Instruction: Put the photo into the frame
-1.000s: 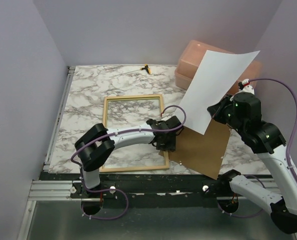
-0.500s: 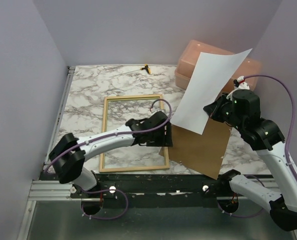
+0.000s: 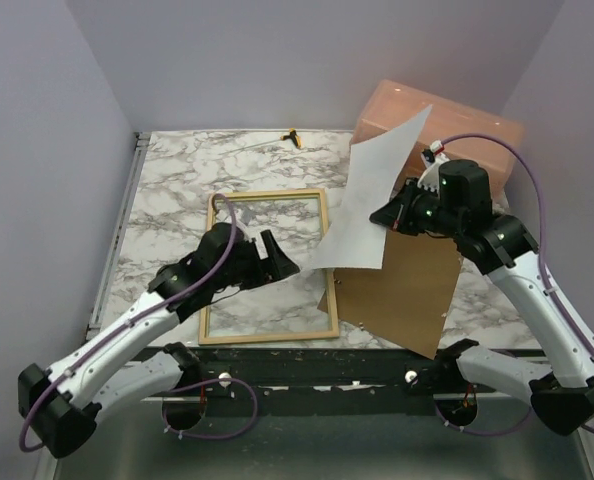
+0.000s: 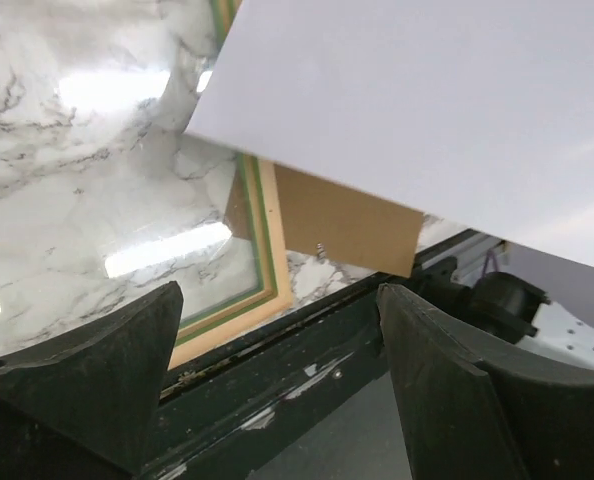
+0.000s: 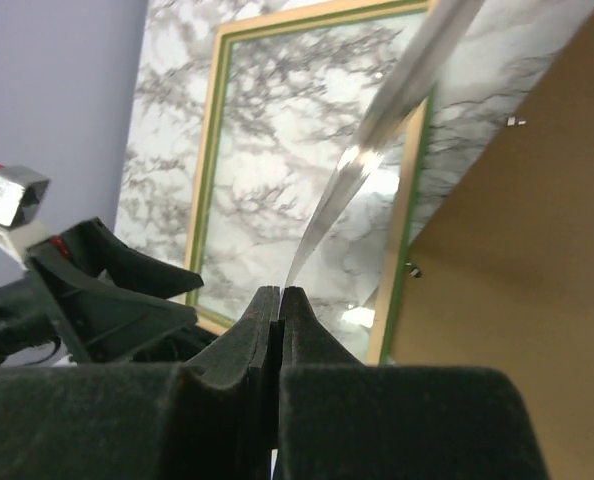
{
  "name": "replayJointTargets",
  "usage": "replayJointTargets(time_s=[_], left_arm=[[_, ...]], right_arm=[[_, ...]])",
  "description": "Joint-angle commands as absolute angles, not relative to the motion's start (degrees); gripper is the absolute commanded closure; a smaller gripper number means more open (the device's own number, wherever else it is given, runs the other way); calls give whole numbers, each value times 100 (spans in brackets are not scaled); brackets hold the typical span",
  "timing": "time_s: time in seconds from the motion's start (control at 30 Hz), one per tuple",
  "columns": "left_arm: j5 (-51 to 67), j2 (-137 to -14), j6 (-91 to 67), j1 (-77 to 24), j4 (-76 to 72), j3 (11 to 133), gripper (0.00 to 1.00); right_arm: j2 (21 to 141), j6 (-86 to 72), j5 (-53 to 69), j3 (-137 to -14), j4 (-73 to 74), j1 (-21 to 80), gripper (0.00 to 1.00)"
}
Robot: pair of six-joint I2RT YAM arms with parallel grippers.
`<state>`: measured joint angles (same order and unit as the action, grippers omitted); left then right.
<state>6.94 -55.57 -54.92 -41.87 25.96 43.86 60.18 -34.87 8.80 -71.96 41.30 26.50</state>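
Photo (image 3: 372, 200): raised off the table, edge clamped in the right gripper (image 3: 384, 214)
Left gripper (image 3: 277, 258): jaws apart, over the frame (image 3: 267, 197), with the photo just ahead

Marble-pattern counter (image 3: 167, 190), four things on it.

The frame (image 3: 277, 333) lies flat at centre-left, pale wood side up, marble showing through its opening. Brown backing panel (image 3: 402, 295) lies flat to its right, left corner under the right rail, near corner hanging past the counter's front edge. Pink box (image 3: 477, 125) at far right corner. Small yellow-and-black object (image 3: 294, 137) by the far edge, well apart from the rest.
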Motion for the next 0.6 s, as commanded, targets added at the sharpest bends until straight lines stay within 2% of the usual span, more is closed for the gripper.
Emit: replayJointTargets(time_s=[0.0, 0.27, 0.57], left_arm=[[312, -4387, -5457, -3946, 3431, 4652, 16], [-593, -3297, -5318, -3896, 4356, 5245, 9], [-747, -3100, -5335, -3894, 4531, 5231, 9]], right_arm=[[6288, -3451, 2185, -7420, 3494, 2623, 100], [6618, -3709, 3602, -7586, 2477, 2623, 100], [6416, -4518, 5022, -7010, 463, 2628, 99]])
